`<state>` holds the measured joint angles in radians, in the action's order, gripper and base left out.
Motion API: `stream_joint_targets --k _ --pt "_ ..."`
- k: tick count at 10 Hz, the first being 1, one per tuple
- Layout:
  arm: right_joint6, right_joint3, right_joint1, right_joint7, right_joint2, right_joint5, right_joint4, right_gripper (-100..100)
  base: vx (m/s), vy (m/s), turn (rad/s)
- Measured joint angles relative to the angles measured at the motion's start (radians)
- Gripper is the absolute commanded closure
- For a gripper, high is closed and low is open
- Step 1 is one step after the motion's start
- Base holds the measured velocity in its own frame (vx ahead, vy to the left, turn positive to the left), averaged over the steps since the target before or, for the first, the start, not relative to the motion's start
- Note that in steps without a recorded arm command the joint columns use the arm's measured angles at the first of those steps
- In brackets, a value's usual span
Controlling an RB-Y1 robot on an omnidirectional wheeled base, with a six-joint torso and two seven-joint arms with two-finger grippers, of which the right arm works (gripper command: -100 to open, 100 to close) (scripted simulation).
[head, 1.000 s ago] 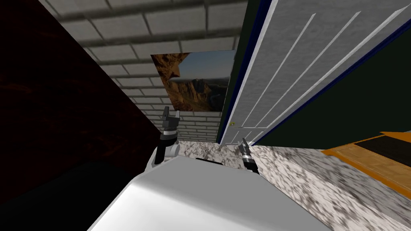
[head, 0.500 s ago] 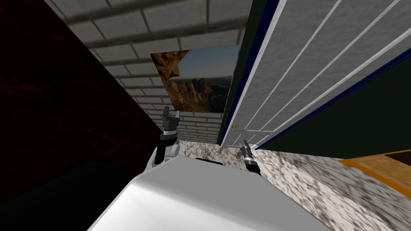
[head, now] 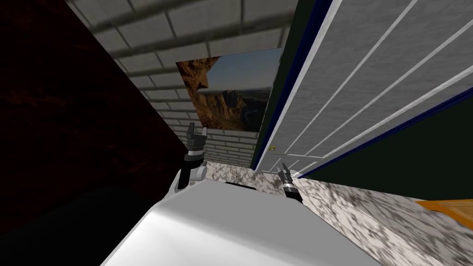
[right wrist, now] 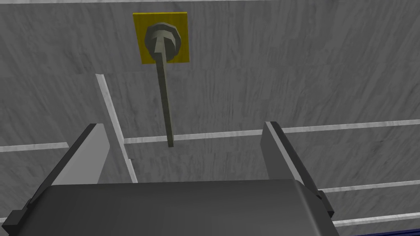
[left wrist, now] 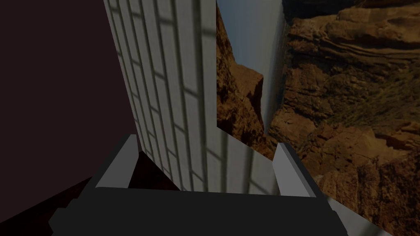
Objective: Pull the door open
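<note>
The left pincer (head: 197,131) points upward at the end of a bent, dark forearm (head: 185,174), its two fingers (left wrist: 119,164) spread wide apart. Well off to its side and lower, the right pincer (head: 282,169) reaches forward, fingers likewise parted.

Indoors in a house, in a hallway-like corner: 1 grey panelled door (head: 351,83) in a dark blue frame, with a lever handle (right wrist: 165,98) on a yellow plate. Left of the door, a canyon landscape picture (head: 231,99) hangs on a white brick wall (head: 184,41). A speckled marble-like floor (head: 360,217) runs from the door's foot.
</note>
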<state>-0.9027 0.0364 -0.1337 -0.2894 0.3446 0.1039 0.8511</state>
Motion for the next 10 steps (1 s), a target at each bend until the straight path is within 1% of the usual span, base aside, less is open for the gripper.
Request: stream_joint_targets --k 1,2,3,5,7,8,10 --pt "-0.006 0.0 0.011 -0.003 0.005 0.002 -0.026 -100 0.09 -0.067 0.134" --pt "-0.019 -0.001 0.017 -0.008 0.013 0.005 -0.059 -100 0.092 -0.074 0.123" --pt "-0.025 -0.001 0.019 -0.01 0.017 0.007 -0.079 -100 0.079 -0.057 0.102" --pt "-0.027 -0.002 0.024 -0.012 0.025 0.011 -0.102 -100 0.045 -0.036 0.05" --pt "-0.041 -0.002 0.037 -0.016 0.031 0.013 -0.142 -100 0.033 -0.025 0.047" --pt "-0.043 -0.002 0.037 -0.017 0.032 0.013 -0.144 -100 0.1 -0.033 0.137" --pt "-0.03 -0.017 0.05 -0.005 0.023 0.021 -0.152 -100 0.162 -0.067 0.127"
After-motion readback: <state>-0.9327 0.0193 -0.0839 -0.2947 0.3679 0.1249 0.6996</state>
